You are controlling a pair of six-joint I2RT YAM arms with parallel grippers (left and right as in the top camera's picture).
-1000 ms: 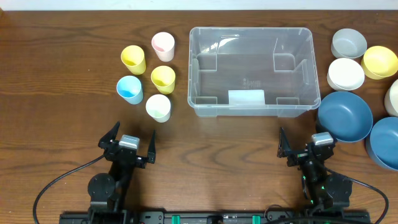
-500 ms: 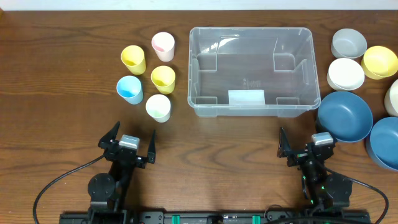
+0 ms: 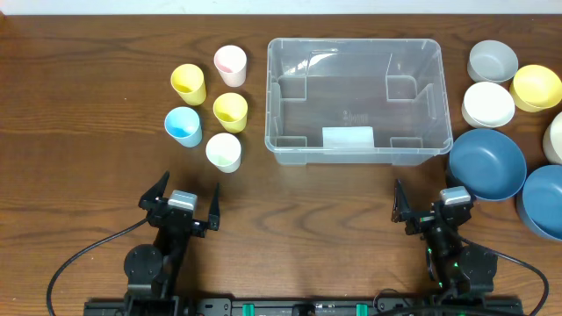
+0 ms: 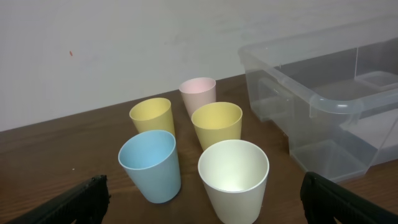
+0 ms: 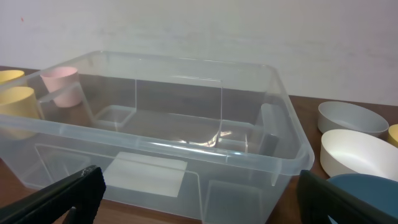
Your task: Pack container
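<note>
Empty container mid-table; both grippers spread, holding nothing.
The container (image 3: 356,156) is set at the far middle of the table (image 3: 88,158), well apart from the left gripper (image 3: 190,183) and the right gripper (image 3: 430,195), whose jaws are held wide apart. In both wrist views only the finger ends are seen, cut off at the lower corners. The right gripper's outer finger is hard to make out against a blue bowl (image 3: 487,163). A cream bowl (image 3: 555,139) is cut off by the overhead view's right edge.
</note>
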